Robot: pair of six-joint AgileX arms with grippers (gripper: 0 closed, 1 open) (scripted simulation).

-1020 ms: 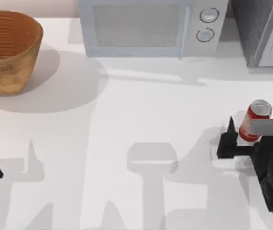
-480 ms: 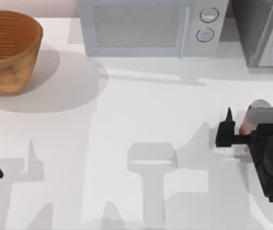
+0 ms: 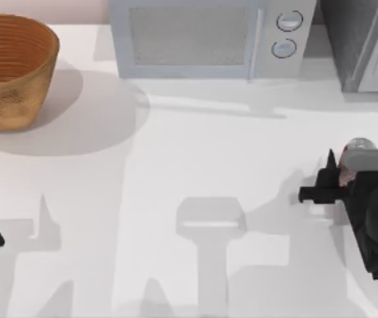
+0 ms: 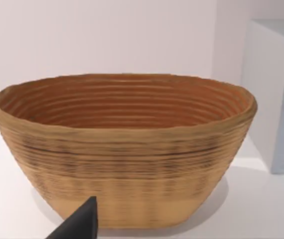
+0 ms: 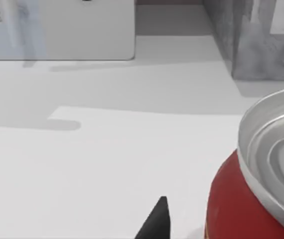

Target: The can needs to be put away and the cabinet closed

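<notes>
At table's right edge, can [image 3: 357, 147] just beside right claw [image 3: 335, 173], grip unclear

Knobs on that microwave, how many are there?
2, both round, on the microwave's right-hand panel at the back of the table: one knob above, the other just below it. No others can be seen.
</notes>
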